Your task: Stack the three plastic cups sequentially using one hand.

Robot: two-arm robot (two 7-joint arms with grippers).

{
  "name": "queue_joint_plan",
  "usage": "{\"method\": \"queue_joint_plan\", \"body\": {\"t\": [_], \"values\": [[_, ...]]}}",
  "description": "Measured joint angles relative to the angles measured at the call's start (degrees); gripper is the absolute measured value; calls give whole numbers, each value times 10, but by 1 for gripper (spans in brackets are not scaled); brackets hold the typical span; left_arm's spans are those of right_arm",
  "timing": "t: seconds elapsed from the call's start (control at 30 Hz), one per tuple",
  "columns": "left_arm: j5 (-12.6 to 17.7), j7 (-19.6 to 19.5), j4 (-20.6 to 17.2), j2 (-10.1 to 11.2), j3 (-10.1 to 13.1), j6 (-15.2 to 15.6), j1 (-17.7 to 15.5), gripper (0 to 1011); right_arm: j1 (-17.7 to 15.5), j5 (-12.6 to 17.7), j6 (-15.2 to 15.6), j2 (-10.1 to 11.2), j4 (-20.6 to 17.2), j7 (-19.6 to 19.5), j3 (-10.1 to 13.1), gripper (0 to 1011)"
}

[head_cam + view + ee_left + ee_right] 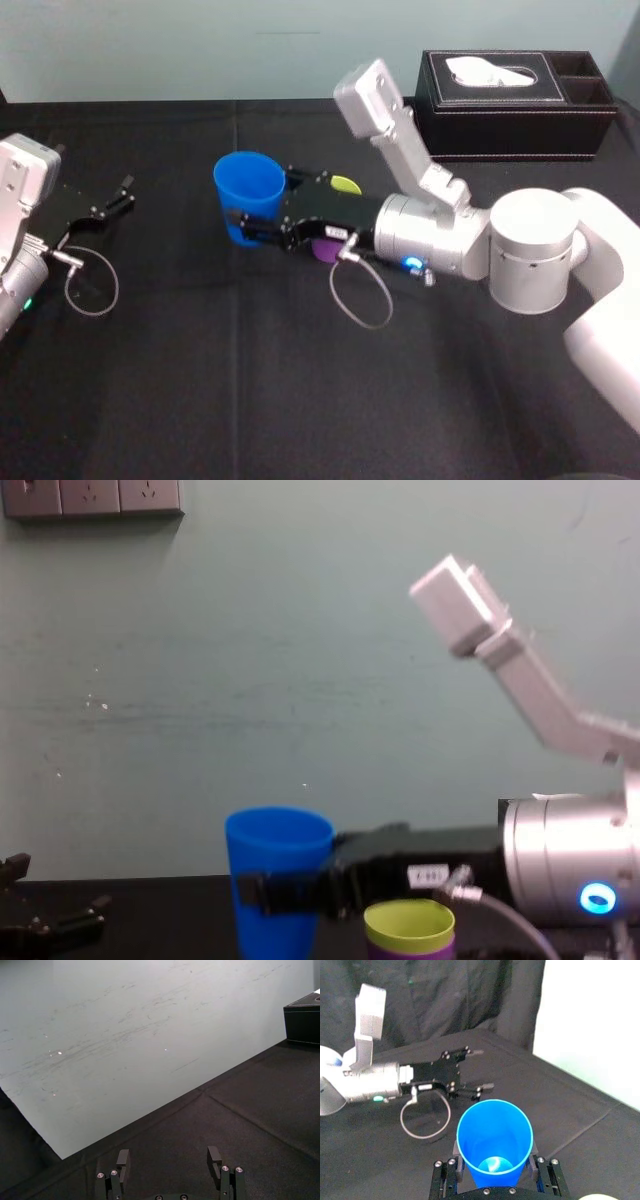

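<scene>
Blue cup (248, 190) stands upright, mouth up, left of centre on the black worktop (200, 400). Cannot tell whether its base touches the cloth or is raised. Right claw (250, 207) is clamped on it, one finger on each side of the cup wall, roughly mid-height. In the chest view the black finger band (280, 892) crosses the front of the blue cup (278, 855). In the right wrist view the blue cup (495, 1135) sits between the two fingers (454, 1152), inside empty.

Yellow-green cup (410, 925) is just to the right of the blue one, upright, apparently seated in the purple cup (410, 950), which shows as a sliver under it. In the head view both are mostly hidden under the right arm (430, 235): yellow-green rim (346, 185) on the far side, purple (325, 250) on the near side. They are close to the blue cup, not touching it.

The right arm reaches in from the right, across the middle of the worktop. Left claw (125, 195) lies idle at the left edge, well apart from the cups, fingers spread and holding nothing; left wrist view shows the gap (170, 1157). Black tissue box (515, 100) sits at the far right by the pale green wall (250, 680).
</scene>
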Motion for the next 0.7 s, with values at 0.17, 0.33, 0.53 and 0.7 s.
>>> {"method": "queue_joint_plan", "body": {"t": [0.17, 0.33, 0.53, 0.7], "values": [[0, 0, 0, 0, 0, 0, 0, 1010, 3, 9, 17, 15, -29, -12, 11, 723], [0, 0, 0, 0, 0, 0, 0, 1010, 4, 18, 28, 32, -43, -23, 25, 723], [0, 0, 0, 0, 0, 0, 0, 1010, 4, 28, 33, 47, -49, -32, 39, 724], [0, 0, 0, 0, 0, 0, 0, 1010, 6, 31, 40, 56, -46, -37, 43, 723]]}}
